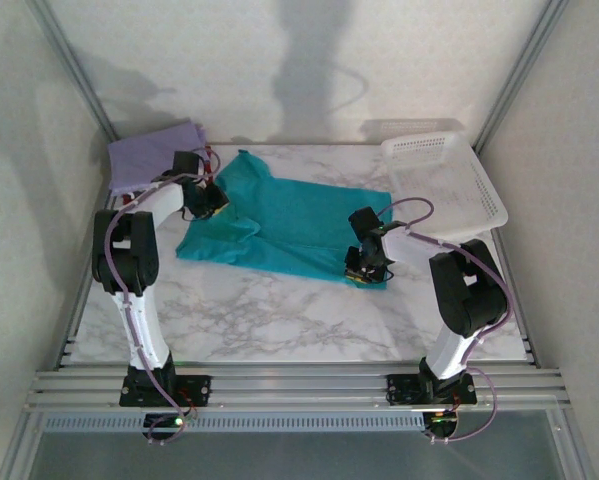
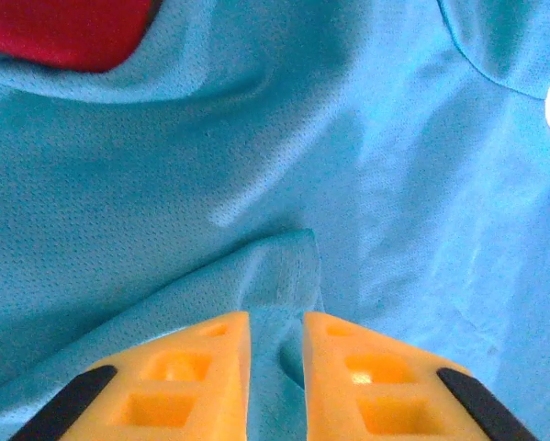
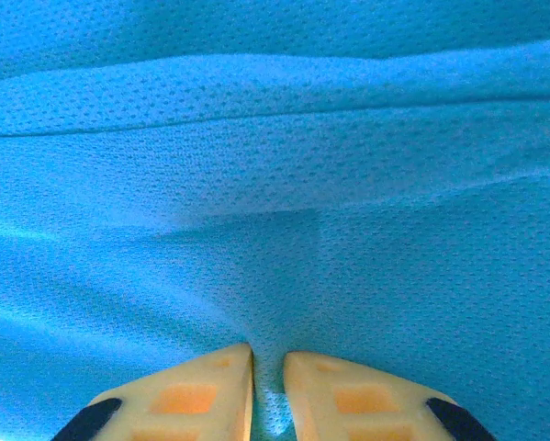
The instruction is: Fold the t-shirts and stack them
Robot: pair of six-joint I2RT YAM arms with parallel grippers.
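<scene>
Top external: the teal tee [image 1: 299,225] lies spread on the worktop [image 1: 279,320]. The right end effector [image 3: 268,354] pinches a fold of it and the left end effector is about to; best then to lift both evenly, keeping the cloth taut.

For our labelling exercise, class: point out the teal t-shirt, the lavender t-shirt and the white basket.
teal t-shirt [image 1: 309,215], top view, middle of its spread body.
lavender t-shirt [image 1: 149,155], top view, middle of the folded cloth.
white basket [image 1: 424,147], top view, its perforated far wall.
</scene>
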